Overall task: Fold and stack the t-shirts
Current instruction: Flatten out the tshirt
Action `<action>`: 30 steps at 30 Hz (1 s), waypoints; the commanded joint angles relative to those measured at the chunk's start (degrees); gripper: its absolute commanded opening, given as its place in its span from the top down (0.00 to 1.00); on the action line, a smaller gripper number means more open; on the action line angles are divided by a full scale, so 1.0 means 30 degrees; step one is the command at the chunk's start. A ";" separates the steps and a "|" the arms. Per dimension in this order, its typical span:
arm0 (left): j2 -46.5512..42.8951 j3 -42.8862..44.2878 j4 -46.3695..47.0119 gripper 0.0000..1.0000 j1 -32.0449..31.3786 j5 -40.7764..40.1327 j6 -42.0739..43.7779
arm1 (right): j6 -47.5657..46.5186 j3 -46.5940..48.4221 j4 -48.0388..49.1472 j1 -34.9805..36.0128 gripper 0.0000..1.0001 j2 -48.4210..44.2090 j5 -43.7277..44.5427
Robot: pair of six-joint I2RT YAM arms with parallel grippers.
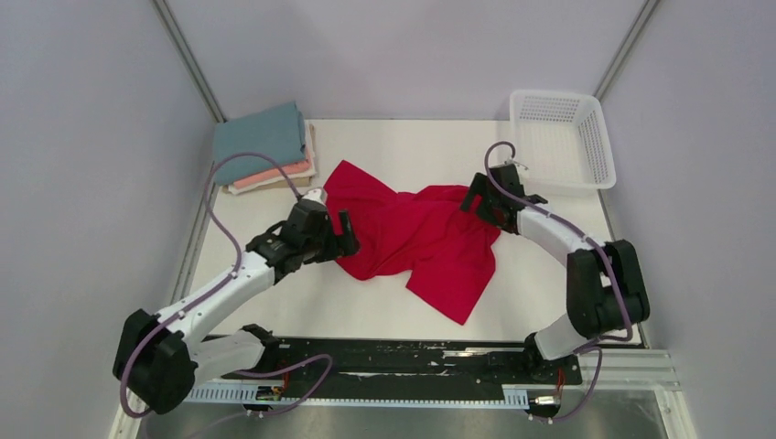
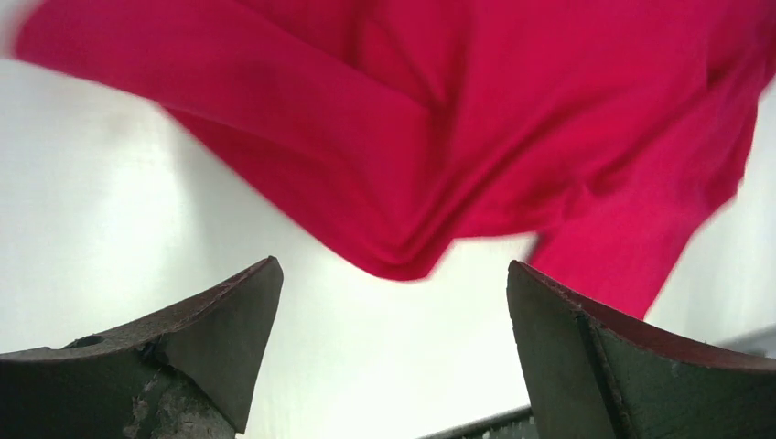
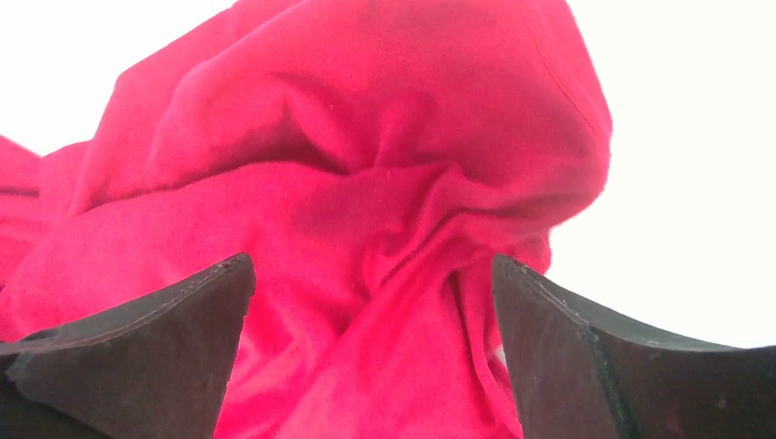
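A crimson-red t-shirt [image 1: 412, 240] lies rumpled and unfolded in the middle of the white table. My left gripper [image 1: 346, 234] is open at the shirt's left edge; in the left wrist view [image 2: 393, 274] its fingers stand wide apart over bare table with the shirt's hem [image 2: 403, 265] just ahead. My right gripper [image 1: 478, 196] is open at the shirt's right end; in the right wrist view [image 3: 371, 274] bunched red cloth [image 3: 366, 183] lies between the spread fingers. A folded stack sits at the back left: teal-blue shirt [image 1: 261, 135] on top, salmon-pink [image 1: 274, 175] and cream [image 1: 271, 184] below.
A white plastic mesh basket [image 1: 560, 137] stands at the back right corner. Grey walls close in the table on the left, back and right. A black rail [image 1: 393, 361] with the arm bases runs along the near edge.
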 commanded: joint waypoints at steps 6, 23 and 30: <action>-0.2774 -0.3209 -0.2308 0.00 0.5347 -0.3361 -0.2721 | -0.0311 -0.4090 -0.1361 0.1489 0.00 -0.7398 0.0758; 0.5562 0.1242 0.0777 0.26 0.5442 -0.3741 -0.1465 | -0.0216 -0.7828 -0.2253 0.3070 0.00 -1.1776 -0.1872; 0.9590 0.4371 -0.0172 0.27 0.5512 -0.4359 -0.0740 | -0.0041 -0.8082 -0.2518 0.3113 0.00 -1.2229 -0.1983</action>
